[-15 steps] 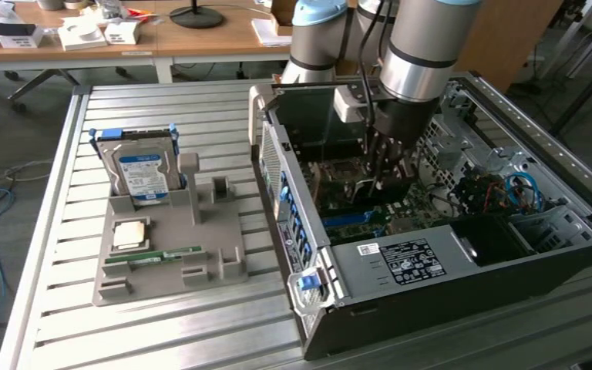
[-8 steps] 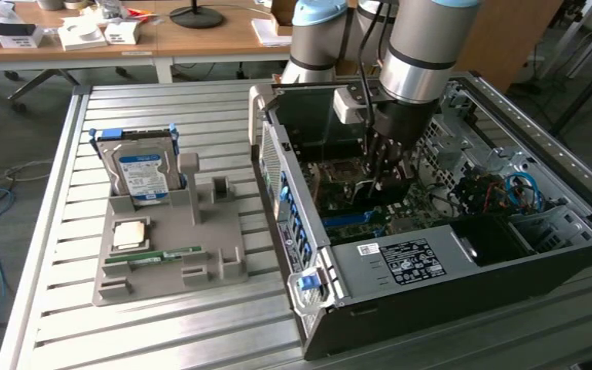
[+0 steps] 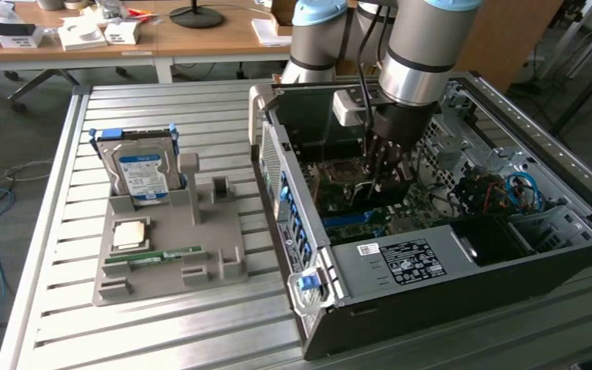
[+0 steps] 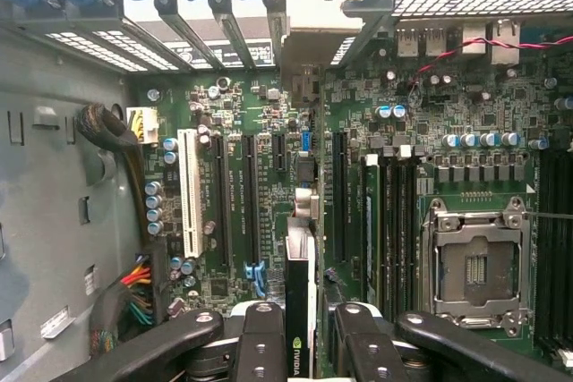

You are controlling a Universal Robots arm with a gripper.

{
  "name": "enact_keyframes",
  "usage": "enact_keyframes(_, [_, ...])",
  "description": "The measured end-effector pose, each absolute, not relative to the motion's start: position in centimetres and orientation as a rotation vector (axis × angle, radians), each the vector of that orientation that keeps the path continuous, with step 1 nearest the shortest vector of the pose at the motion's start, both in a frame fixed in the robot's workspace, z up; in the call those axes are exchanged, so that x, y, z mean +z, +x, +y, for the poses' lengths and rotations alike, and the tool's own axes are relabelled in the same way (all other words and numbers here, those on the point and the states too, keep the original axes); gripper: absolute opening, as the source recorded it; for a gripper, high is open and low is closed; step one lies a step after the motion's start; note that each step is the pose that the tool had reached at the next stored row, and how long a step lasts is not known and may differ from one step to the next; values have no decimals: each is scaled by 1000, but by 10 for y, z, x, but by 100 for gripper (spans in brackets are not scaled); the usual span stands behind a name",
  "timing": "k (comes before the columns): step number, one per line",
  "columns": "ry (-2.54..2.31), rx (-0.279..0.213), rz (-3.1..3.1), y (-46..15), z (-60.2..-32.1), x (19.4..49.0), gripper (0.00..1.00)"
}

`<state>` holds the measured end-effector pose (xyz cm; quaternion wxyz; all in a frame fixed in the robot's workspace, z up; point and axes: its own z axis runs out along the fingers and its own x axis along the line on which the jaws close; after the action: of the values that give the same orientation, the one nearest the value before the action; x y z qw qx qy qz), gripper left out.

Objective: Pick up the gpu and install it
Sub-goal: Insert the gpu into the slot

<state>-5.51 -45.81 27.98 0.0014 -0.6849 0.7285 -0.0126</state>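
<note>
Inside the open computer case (image 3: 409, 308), the hand (image 4: 303, 335) is clamped on the gpu (image 4: 300, 275). The thin dark card stands on its edge over the green board (image 4: 269, 114), between long black slots.

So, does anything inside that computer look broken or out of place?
Nothing stands out. The gpu stands on edge between the fingers, parallel to the slots on the motherboard, with no visible tilt. Beside the case, the hard drive sits upright in its grey holder.
</note>
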Motion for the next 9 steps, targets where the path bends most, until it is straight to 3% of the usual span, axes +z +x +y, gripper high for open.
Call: enact_keyframes(9, [-2150,-40,2287,-55,-458,277,26])
